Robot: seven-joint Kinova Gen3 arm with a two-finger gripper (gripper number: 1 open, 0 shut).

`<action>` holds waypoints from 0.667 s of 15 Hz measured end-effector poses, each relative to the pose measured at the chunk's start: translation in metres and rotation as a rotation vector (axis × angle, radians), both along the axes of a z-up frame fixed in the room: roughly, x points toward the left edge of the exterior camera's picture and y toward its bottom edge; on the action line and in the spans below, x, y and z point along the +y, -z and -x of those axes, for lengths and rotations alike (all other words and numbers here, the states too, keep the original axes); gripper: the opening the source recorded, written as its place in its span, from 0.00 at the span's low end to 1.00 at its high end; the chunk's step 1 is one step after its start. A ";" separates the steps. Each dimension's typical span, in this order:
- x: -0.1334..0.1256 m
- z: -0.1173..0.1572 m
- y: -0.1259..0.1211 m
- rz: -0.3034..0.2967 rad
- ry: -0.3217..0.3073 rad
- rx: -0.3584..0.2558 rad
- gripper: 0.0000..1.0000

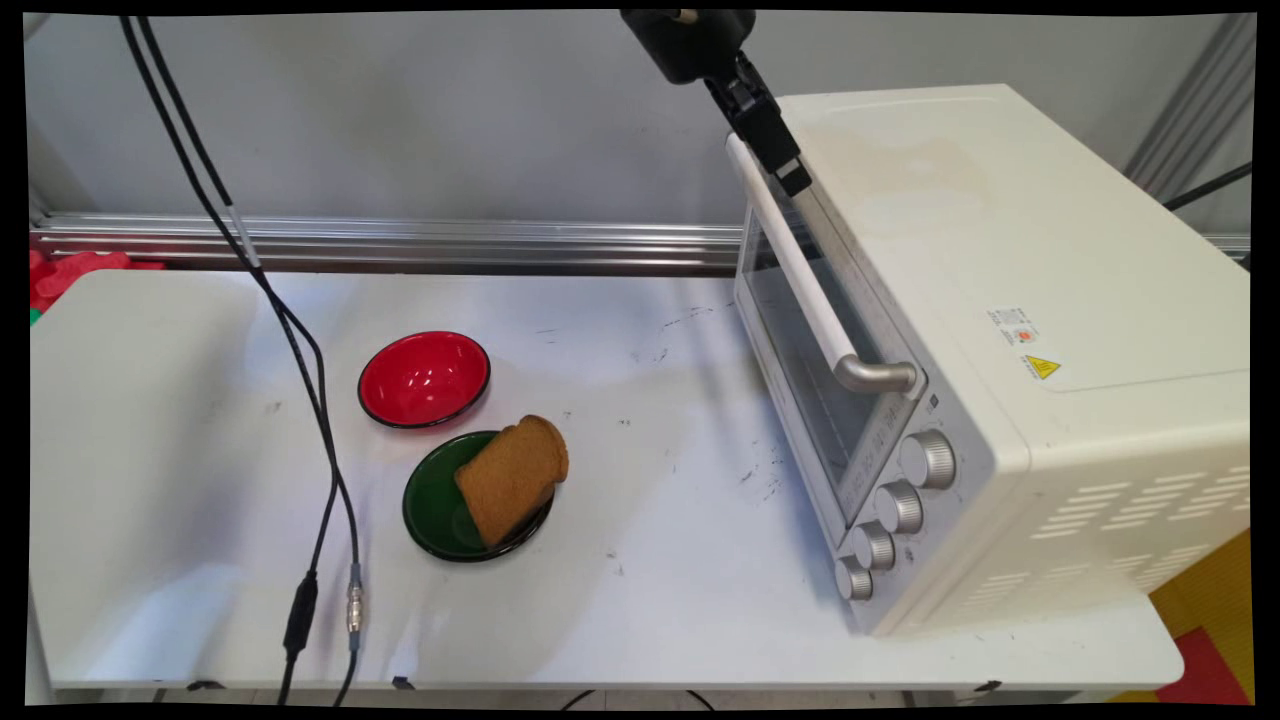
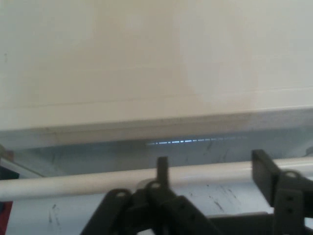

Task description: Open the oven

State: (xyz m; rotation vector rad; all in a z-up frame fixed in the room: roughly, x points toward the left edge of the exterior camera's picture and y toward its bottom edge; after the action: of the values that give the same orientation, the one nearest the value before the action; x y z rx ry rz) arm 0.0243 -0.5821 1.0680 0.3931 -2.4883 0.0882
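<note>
While poised at upper centre of frame beside the far end of the long white bar handle (image 1: 800, 270) on the boxy cream toaster oven (image 1: 1000, 250): black two-finger end effector (image 1: 788, 172), fingers (image 2: 264, 166) spread, gripping nothing. Lower left on the white counter (image 1: 650, 580), brown toast slice (image 1: 512, 478) leaning in a dark green glass bowl (image 1: 430, 510), with a glossy red bowl (image 1: 424, 378) just above.

Lab bench; aluminium rail (image 1: 400, 243) behind white table (image 1: 650, 600); dangling cables (image 1: 300, 380)

A plain grey wall (image 1: 450, 120) stands behind the white table (image 1: 650, 560). An aluminium rail (image 1: 400, 245) runs along the table's far edge. Yellow and red flooring (image 1: 1215, 620) shows at the near right.
</note>
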 end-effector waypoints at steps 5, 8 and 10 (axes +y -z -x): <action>0.001 0.002 0.006 -0.038 -0.021 0.005 0.00; -0.001 0.002 0.012 -0.048 -0.036 0.009 0.00; -0.003 0.002 0.018 -0.052 -0.047 0.013 0.00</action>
State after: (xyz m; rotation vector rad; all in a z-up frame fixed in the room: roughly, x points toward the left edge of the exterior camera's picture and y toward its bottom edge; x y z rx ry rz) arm 0.0226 -0.5853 1.0499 0.4719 -2.4728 0.0402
